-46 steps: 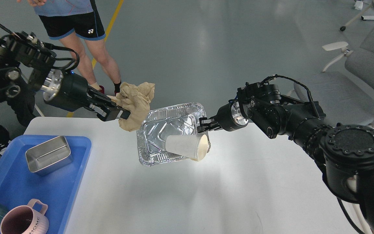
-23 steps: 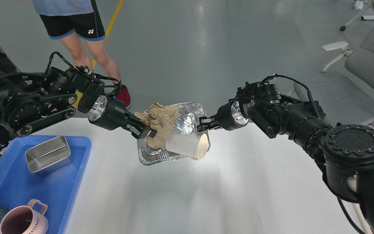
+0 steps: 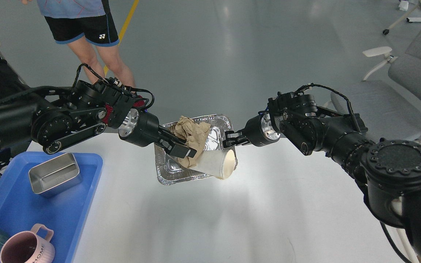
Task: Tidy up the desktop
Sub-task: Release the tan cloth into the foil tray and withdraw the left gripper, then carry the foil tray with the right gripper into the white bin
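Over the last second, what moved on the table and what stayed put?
The left claw carried the crumpled brown paper rightward into the foil tray, still gripping it. The right claw kept holding the tray's edge; the paper cup and blue tray stayed put.

1. Single head view, set high, facing forward and down onto the desktop [image 3: 232, 204].
2. Close enough that both arms enter from the left and right edges and the near table edge is cut off.
3. Far beyond the table, grey floor [image 3: 232, 54] fills the upper frame.
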Motion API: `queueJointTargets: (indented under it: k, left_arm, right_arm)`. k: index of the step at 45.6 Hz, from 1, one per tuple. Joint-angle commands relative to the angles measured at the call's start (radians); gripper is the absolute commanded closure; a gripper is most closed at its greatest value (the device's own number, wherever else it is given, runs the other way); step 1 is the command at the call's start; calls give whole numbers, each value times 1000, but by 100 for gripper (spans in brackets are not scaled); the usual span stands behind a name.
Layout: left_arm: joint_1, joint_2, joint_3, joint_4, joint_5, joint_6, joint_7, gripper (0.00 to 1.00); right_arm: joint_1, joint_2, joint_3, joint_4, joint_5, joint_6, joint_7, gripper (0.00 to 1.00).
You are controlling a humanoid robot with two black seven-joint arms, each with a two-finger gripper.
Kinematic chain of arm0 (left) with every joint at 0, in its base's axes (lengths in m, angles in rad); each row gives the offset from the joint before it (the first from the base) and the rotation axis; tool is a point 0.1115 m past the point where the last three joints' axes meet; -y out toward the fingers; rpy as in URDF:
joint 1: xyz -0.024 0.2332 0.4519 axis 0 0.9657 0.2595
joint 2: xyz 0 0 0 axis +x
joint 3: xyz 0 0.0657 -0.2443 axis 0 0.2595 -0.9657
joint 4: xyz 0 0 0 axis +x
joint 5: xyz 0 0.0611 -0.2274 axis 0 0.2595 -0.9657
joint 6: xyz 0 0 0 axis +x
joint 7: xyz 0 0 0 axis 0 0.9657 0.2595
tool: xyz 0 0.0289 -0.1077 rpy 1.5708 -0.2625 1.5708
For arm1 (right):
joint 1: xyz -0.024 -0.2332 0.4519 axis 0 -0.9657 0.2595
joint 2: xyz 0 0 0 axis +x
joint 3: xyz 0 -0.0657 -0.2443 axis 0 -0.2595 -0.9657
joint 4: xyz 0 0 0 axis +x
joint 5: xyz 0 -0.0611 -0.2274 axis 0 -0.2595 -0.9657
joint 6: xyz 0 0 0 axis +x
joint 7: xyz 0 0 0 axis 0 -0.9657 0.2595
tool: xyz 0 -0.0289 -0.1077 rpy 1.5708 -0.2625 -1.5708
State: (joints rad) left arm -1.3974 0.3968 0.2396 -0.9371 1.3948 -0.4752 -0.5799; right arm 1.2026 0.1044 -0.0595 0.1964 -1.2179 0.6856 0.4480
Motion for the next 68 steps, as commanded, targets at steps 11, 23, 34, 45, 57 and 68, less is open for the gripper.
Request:
queueJointTargets:
  k: [11,23,34,45,57,68]
  left_arm:
    - [-78,23,-39,8,-62,-13,-1,13]
    - [-65,59,-86,162,-255,9,2,13]
    - [55,43,-207,322,-758,148,2,13]
    - [340,11,-443,405,-1188,308,3,13]
    - [558,-91,-830,440,-1212,360,35,13]
    - [583,-121,-905,440,-1212,371,25,13]
  right_arm:
    - [0,-2,0,0,0,0,0,100]
    - [-3,-2,0,0,0,-1,0,100]
    - [-12,-3,4,0,0,-1,0,100]
    - [-14,-3,6,0,0,-1,0,100]
    - [-34,-51,24,-37,14,3,1,100]
    - [-92,-222,44,-49,155,12,3,100]
